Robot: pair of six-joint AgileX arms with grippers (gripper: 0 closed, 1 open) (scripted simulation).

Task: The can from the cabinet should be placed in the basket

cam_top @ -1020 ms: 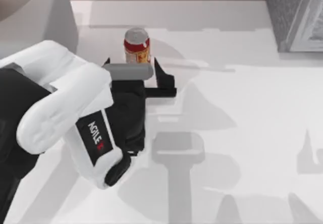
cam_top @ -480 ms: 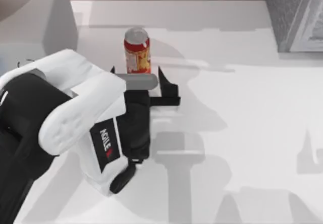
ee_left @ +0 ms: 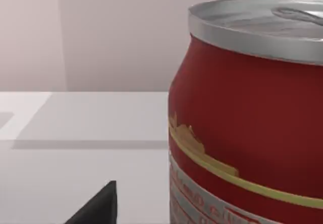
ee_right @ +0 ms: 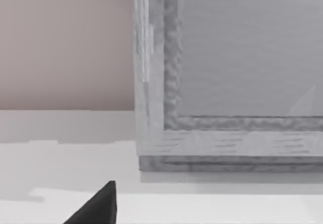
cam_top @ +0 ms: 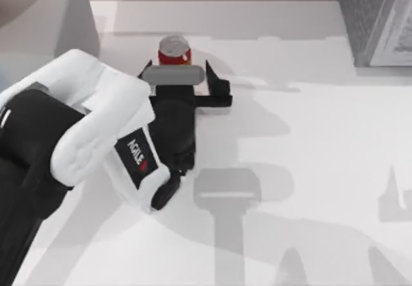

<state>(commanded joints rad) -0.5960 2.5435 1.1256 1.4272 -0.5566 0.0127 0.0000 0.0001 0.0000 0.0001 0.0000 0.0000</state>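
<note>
Table point(cam_top: 309, 170): one, white
Cabinet point(cam_top: 376, 19): one, grey, well to the right of the left gripper
Left gripper point(cam_top: 175, 73): fingers spread wide, flanking the can
Can point(cam_top: 174, 49): one, upright on the table between those fingers

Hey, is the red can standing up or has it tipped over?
Upright. From above, the can shows its round silver top, and the left wrist view has its lid level. The left claw is open around it.

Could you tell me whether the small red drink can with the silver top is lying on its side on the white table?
No: in the top view the small red drink can stands upright on the white table, silver top up.
</note>
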